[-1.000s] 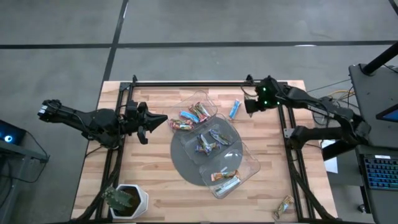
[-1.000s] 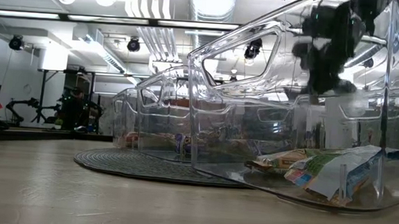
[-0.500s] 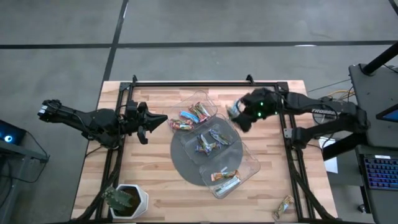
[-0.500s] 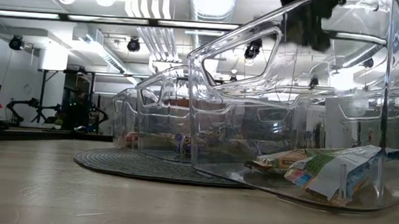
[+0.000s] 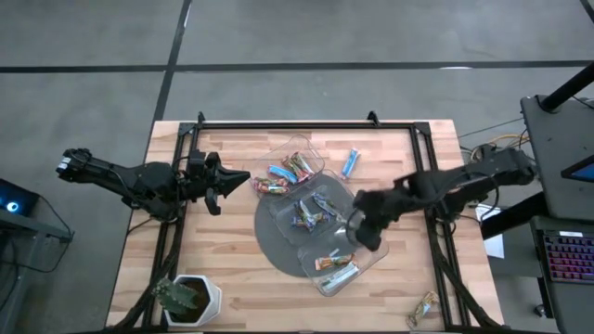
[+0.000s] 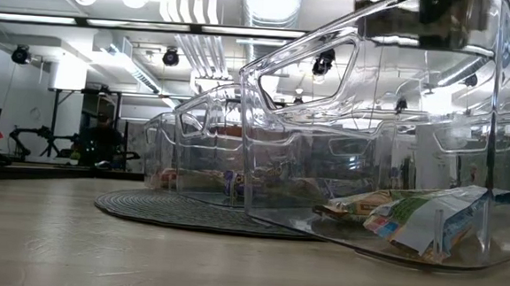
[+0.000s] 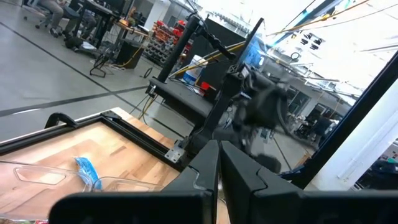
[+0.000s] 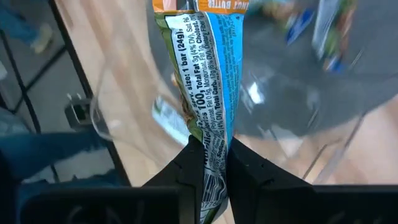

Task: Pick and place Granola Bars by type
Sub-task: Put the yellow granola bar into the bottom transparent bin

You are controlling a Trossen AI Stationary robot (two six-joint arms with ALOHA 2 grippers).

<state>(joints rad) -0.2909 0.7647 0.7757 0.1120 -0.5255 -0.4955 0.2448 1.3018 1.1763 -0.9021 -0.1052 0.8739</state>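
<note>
My right gripper (image 5: pixel 356 228) hovers over the clear tray nearest the table's near edge (image 5: pixel 340 261) and is shut on a granola bar (image 8: pixel 200 81) with a blue-and-white wrapper and an orange end. More bars lie in the three clear trays: far (image 5: pixel 290 170), middle (image 5: pixel 311 210), near (image 5: pixel 334 263). A blue bar (image 5: pixel 350 162) lies flat on the wood beyond the trays. Another bar (image 5: pixel 422 308) lies at the near right corner. My left gripper (image 5: pixel 238 181) waits, shut, left of the trays. My right gripper pinches the granola bar between its two fingers (image 8: pixel 181 171) at one end of the wrapper (image 8: pixel 208 163). The fingers lie along the bar and slant downward from the table's right. The bar is lifted clear and sticks out past the fingertips, above the near tray.
The trays sit on a grey disc (image 5: pixel 271 237) at mid-table. A white-potted plant (image 5: pixel 188 298) stands at the near left corner. Black rails (image 5: pixel 302 123) run along the left, far and right sides. Bare wood lies left of the disc.
My right gripper has swung from the far right part of the table, beside the blue bar, toward the near edge and the left, across the disc's rim to above the near tray. The blue bar on the wood has stayed put.
</note>
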